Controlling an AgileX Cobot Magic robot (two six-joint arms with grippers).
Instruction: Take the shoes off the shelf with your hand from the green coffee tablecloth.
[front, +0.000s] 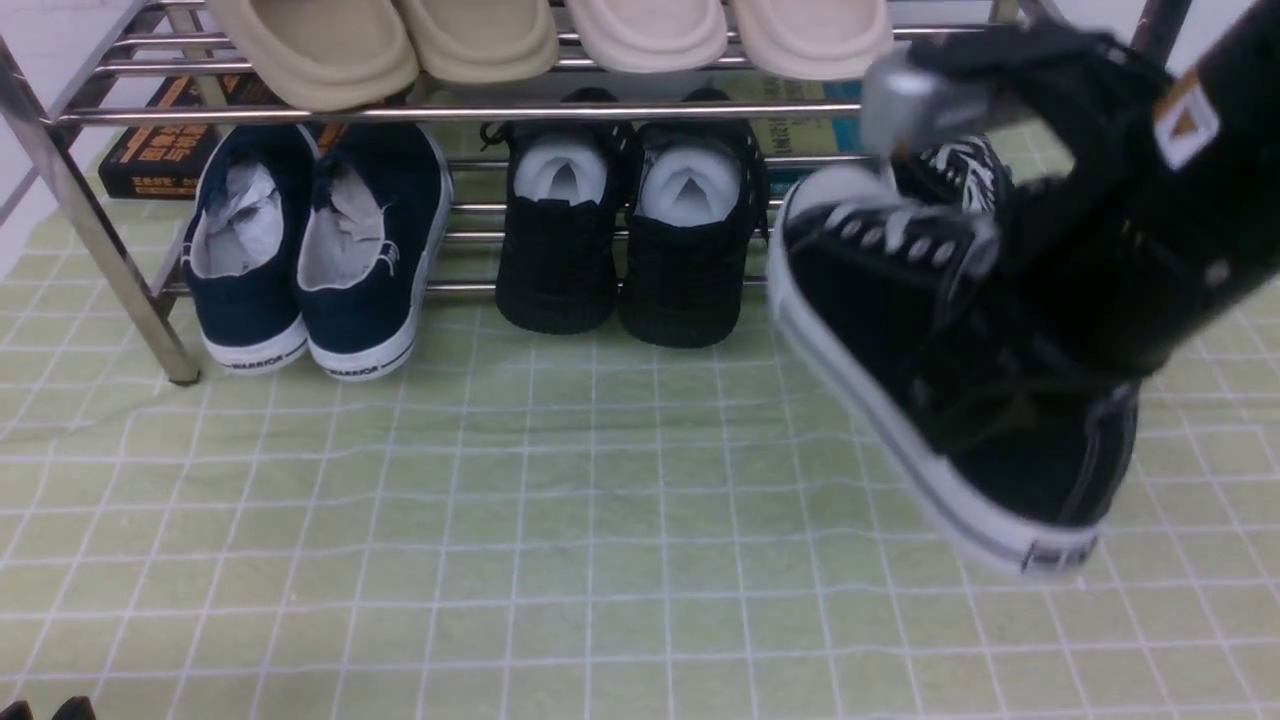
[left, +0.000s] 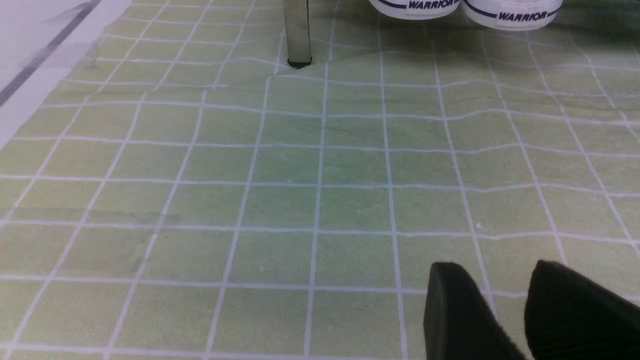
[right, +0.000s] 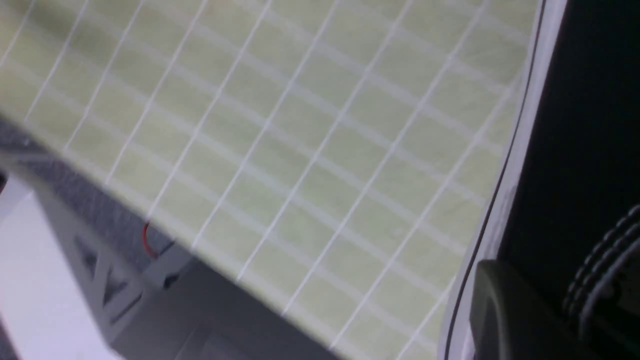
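A black canvas shoe (front: 900, 380) with white laces and a white striped sole hangs tilted in the air, in front of the right end of the shelf (front: 90, 220), above the green tablecloth (front: 560, 520). My right gripper (front: 1040, 260), black with a silver-grey part, is shut on it from above. A second laced shoe (front: 960, 170) shows just behind. In the right wrist view one of the fingers (right: 500, 310) presses the black shoe side (right: 575, 125). My left gripper (left: 500, 295) is open and empty, low over the cloth (left: 320, 200); its tips (front: 50, 710) show at the front left.
Navy slip-ons (front: 310, 260) and black mesh shoes (front: 630, 250) sit on the lower tier, beige slippers (front: 480, 40) on the upper. Books (front: 160, 150) lie behind. A shelf leg (left: 297, 35) stands ahead of my left gripper. The table edge (right: 165, 260) is near.
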